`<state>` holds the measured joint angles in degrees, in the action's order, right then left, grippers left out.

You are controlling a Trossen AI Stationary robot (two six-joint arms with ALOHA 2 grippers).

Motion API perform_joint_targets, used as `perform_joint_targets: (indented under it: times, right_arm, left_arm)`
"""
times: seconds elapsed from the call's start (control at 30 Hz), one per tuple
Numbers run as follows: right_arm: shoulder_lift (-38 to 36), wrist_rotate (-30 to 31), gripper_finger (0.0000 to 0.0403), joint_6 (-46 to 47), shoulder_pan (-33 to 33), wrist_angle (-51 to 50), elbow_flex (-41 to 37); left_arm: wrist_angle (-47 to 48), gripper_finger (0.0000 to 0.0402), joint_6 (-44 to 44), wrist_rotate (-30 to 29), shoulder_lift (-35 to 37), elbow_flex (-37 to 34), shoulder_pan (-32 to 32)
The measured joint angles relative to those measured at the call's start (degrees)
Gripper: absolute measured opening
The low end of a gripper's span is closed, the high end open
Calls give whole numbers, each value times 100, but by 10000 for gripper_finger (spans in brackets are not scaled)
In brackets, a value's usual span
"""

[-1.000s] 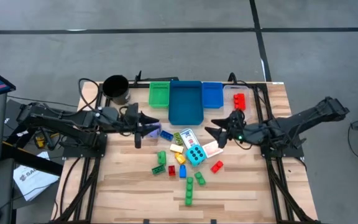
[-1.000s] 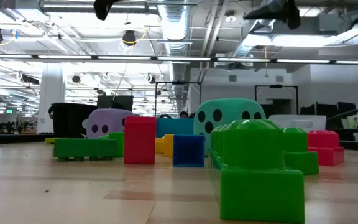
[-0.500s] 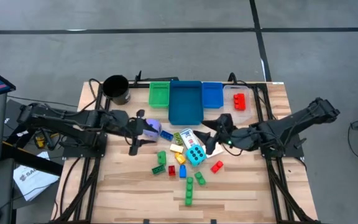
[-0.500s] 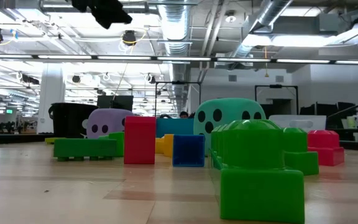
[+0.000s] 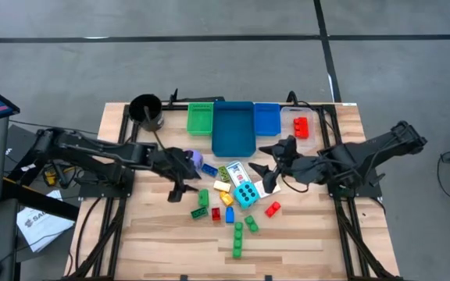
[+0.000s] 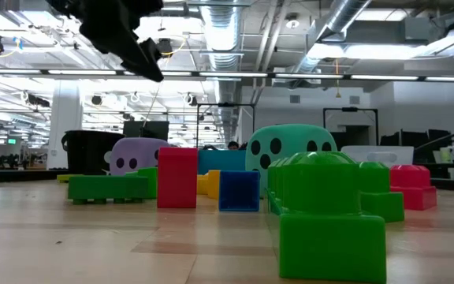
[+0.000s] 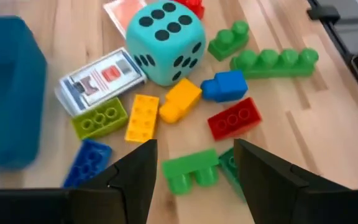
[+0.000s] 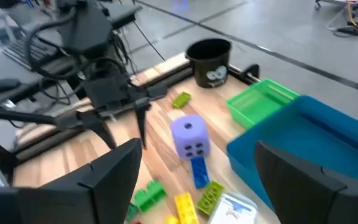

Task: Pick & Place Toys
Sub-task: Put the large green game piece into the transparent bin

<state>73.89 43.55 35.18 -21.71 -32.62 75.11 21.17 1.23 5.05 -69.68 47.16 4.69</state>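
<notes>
Hovering over the left edge of the toy cluster, our left claw [image 5: 184, 178] has its fingers spread with nothing between them; just ahead of and below its tips lies a green brick [image 7: 190, 172], with a red brick [image 7: 234, 118] a little farther out and a yellow brick [image 7: 143, 117] beyond that; the purple die [image 5: 194, 161] sits close beside the claw, toward the bins. Our right claw [image 5: 280, 160] hangs on the far side of the pile, also open and empty, with the cards [image 5: 235, 170] and the cyan die [image 5: 246, 193] between the two claws; from its own view the purple die shows well ahead, and the blue bin [image 5: 233, 129] just to one side.

We judge the green brick the likely pick for the left claw; it looks like hard, light plastic, stiff enough that the fingers can close firmly without harm, but smooth, so a skewed pinch could squirt it sideways. We would take it across its two flat long sides, fingers low on the body under the studs, not on the rounded studs themselves. Neighbouring bricks lie near, so we should come straight down to avoid nudging them. The cyan die is larger and looks too wide for an easy pinch; the cards are thin and flat on the wood, hardest to lift.
</notes>
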Motion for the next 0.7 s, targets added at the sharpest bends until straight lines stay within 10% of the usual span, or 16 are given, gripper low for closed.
perform_joint_targets:
  times: [0.7]
  right_arm:
    - [-194,-55,305,-347,201,-1858,-4]
  left_arm:
    - [-524,210,-7609,436,-1403,0,-176]
